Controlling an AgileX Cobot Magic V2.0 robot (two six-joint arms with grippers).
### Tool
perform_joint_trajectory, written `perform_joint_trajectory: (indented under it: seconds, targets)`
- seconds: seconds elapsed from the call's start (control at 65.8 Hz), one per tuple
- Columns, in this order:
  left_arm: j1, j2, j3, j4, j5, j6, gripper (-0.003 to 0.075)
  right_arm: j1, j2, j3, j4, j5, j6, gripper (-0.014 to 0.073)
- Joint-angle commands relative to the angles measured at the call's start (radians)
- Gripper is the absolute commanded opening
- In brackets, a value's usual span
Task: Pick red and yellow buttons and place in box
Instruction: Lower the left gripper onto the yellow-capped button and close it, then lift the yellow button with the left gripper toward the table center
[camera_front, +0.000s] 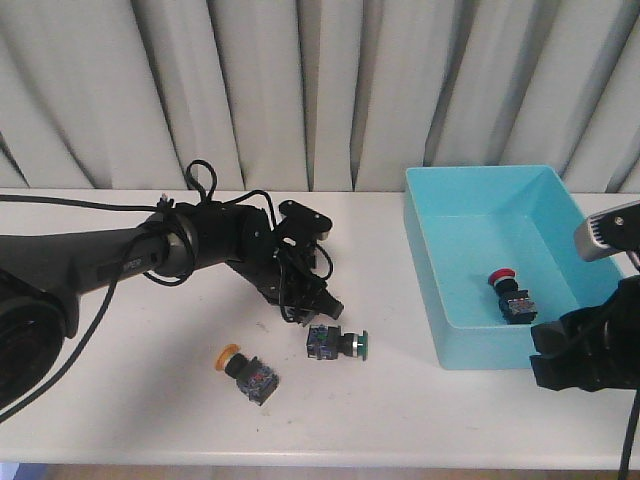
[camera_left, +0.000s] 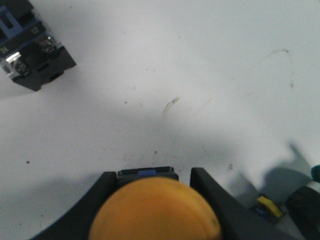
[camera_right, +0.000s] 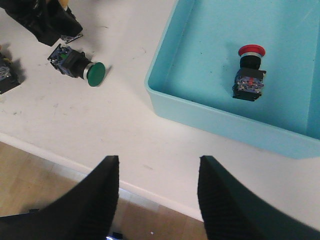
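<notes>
**A:** Where is the yellow button (camera_left: 155, 210) sitting?

**B:** The left gripper (camera_left: 152, 173) is gripping it between its jaws, low over the counter (camera_front: 150, 420). The light-blue box (camera_front: 425, 260) is lying off to its right, past a green-capped button (camera_front: 337, 343).

**A:** And the right gripper (camera_right: 157, 165)?

**B:** Its jaws are hanging open by the box. A second yellow button (camera_front: 245, 368) is lying nearer the left arm.

Readable text — none

Small markings on the button block (camera_left: 31, 55) and left arm (camera_front: 130, 262) — too blurred to read.
</notes>
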Motion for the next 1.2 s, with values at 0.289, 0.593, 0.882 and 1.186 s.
perform_joint_trajectory:
  seconds: [0.289,0.593,0.882,1.186]
  targets:
    - [0.002,-0.194,-0.033,-0.003,0.095,0.065,0.0209,0.002,-0.014,-0.025,-0.012,-0.052,-0.012,0.0351]
    - [0.002,-0.436,0.023,-0.005,0.130,0.090,0.0209,0.002,-0.014,-0.025,-0.025,-0.052,-0.012,0.0351]
    - [0.002,-0.760,0.432,-0.015,-0.099,0.160,0.0209,0.002,-0.014,-0.025,-0.025,-0.052,-0.012,0.0351]
    - [0.001,-0.958,0.681,-0.163,-0.139,0.304,0.0209,0.002,-0.014,-0.025,-0.025,-0.049,-0.012,0.0351]
